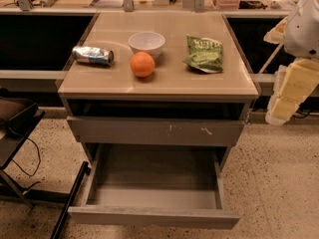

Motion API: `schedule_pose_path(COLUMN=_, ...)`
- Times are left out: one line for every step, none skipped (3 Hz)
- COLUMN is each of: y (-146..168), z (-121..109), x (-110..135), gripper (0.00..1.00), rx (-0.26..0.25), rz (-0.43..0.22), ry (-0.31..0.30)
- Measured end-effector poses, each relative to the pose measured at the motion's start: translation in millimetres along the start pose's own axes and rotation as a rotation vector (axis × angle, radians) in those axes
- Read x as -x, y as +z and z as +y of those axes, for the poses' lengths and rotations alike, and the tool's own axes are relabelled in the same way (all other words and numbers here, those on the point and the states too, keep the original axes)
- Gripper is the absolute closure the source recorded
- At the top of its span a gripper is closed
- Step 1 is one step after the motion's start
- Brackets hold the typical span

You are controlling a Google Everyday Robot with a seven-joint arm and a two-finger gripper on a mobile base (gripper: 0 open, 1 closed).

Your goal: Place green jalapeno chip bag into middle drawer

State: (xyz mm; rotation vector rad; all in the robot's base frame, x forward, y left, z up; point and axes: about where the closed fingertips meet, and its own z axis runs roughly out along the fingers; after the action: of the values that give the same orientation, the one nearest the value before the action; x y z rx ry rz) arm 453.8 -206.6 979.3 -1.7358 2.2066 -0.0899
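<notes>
We are looking at the cabinet (159,86) from the front. On its top, at the right side, the chip bag (204,54) is lying flat, a little crumpled, apart from the other things. The bowl (146,43) is standing upright at the back middle of the top and we are seeing into it well enough to say it is empty. The orange (142,64) is sitting just in front of the bowl, very near or touching it. The crushed can (93,55) is lying on its side at the left of the top.

Under the top, a dark slot is running across the cabinet's width. Below that, a grey front with pale scratches (164,131) is sitting closed. The middle drawer (152,217) is standing pulled far out at the cabinet's bottom, and only its smooth grey floor is showing inside.

The gripper (291,91) is hanging off the cabinet's right side, beyond the edge of the top and well apart from the bag. It is spread wide open. It is touching nothing we can see.

A black stand with a cable (22,133) is standing at the cabinet's left on the speckled floor.
</notes>
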Motion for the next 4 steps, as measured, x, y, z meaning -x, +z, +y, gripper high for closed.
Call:
schedule_pose_path(y=2, z=-37, x=-32, gripper=0.0, rx=-0.031, rz=-0.109, ry=0.059)
schedule_pose_path(y=21, z=-80, x=-68, gripper=0.0, rx=0.027, rz=-0.231, ry=0.168)
schedule_pose_path(y=43, z=-111, x=-98, gripper=0.0, rx=0.094, rz=-0.311, ry=0.272)
schedule_pose_path(y=73, z=-148, x=-97, gripper=0.0, rx=0.129, rz=-0.407, ry=0.349)
